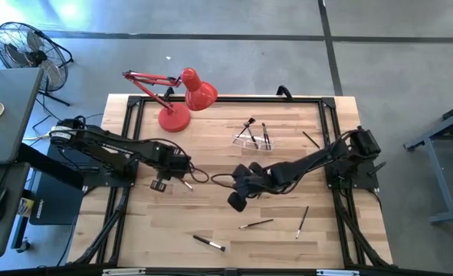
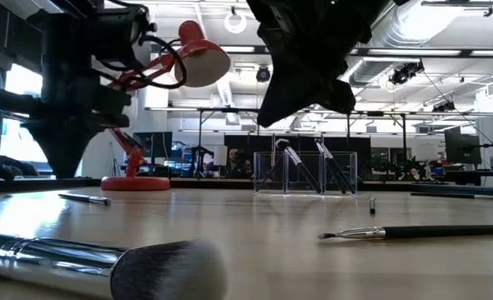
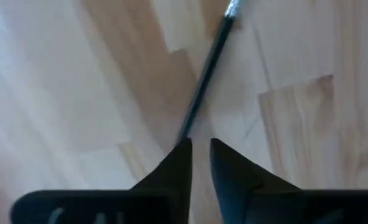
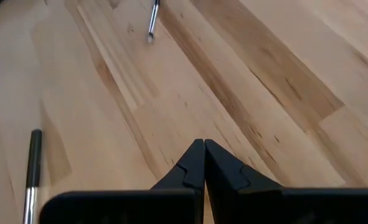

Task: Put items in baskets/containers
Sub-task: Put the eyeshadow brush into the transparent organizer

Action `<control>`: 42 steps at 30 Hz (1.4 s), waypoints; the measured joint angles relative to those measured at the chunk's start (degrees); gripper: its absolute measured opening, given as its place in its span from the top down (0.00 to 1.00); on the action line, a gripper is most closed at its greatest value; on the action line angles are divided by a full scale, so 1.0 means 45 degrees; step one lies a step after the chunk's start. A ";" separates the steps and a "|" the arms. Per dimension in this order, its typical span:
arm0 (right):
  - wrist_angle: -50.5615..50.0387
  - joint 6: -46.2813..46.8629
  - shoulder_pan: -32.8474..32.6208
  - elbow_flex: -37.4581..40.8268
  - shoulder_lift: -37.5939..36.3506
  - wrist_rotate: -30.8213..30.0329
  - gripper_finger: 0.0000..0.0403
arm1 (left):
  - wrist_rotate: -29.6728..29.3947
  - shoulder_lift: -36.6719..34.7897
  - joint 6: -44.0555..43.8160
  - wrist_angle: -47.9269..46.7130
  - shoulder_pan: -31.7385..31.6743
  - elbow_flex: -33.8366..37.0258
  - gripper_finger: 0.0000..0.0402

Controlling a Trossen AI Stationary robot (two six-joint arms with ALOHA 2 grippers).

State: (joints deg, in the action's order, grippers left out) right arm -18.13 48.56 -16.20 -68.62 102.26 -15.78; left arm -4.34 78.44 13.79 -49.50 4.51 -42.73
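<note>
Several thin brushes lie flat on the wooden table: one [image 1: 257, 224] and another [image 1: 301, 221] toward the near right, and a thicker one [image 1: 209, 242] by the near edge. The clear container [image 1: 253, 140] stands at the far middle with brushes leaning inside it. My left gripper [image 1: 161, 184] points down over the table's left part, slightly open, and a dark-handled brush [image 3: 205, 71] lies just ahead of its fingertips [image 3: 185, 149]. My right gripper [image 1: 236, 202] is shut over bare wood at the table's middle, holding nothing; its wrist view shows its shut tips [image 4: 203, 146]. My left gripper comes from above, pointing down, at the dark brush's handle end [image 3: 185, 134], which lies flat on the table right at one fingertip. Whether the fingertip touches the brush I cannot tell.
A red desk lamp [image 1: 182, 100] stands at the far left of the table, its head leaning toward the container. A lone brush [image 1: 310, 139] lies at the far right. Black frame rails [image 1: 130, 130] run along the table's sides. A fan [image 1: 27, 46] stands on the floor beyond.
</note>
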 joint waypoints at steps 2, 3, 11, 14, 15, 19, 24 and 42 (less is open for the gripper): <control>0.0018 0.0228 -0.0077 0.0000 0.0000 -0.0128 1.00 | 0.0026 0.0082 0.0020 0.0258 0.0003 -0.0017 0.81; 0.0043 0.0356 -0.0085 0.0000 0.0000 -0.0144 1.00 | -0.0050 0.0074 0.0024 0.0189 0.0000 -0.0019 0.79; 0.0446 0.0664 -0.0070 0.0000 0.0000 -0.0181 1.00 | -0.0500 0.0072 0.0985 0.0458 0.0000 0.0030 0.67; 0.0686 0.0524 -0.0041 0.0000 0.0000 -0.0318 1.00 | -0.0258 0.0072 0.0989 0.0726 0.0000 0.0404 0.67; 0.0710 0.0488 0.0000 0.0000 0.0000 -0.0342 1.00 | -0.0105 0.0072 0.1009 0.0946 0.0000 0.0589 0.67; 0.0690 0.0451 0.0108 0.0000 0.0000 -0.0297 1.00 | -0.0139 0.0070 0.0940 0.1972 0.0000 0.1422 0.67; 0.0907 0.0130 0.0330 0.0005 0.0000 -0.0285 1.00 | 0.0055 0.0019 0.0543 0.2378 0.0004 0.1800 0.70; 0.6826 -0.6856 0.0924 0.0019 0.2829 -0.1506 0.96 | 0.0765 0.0053 -0.5759 0.2868 0.0000 0.1809 0.98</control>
State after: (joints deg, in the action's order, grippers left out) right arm 12.58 17.70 -12.04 -68.53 114.99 -22.55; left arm -0.90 78.67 -12.13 -36.60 4.51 -34.59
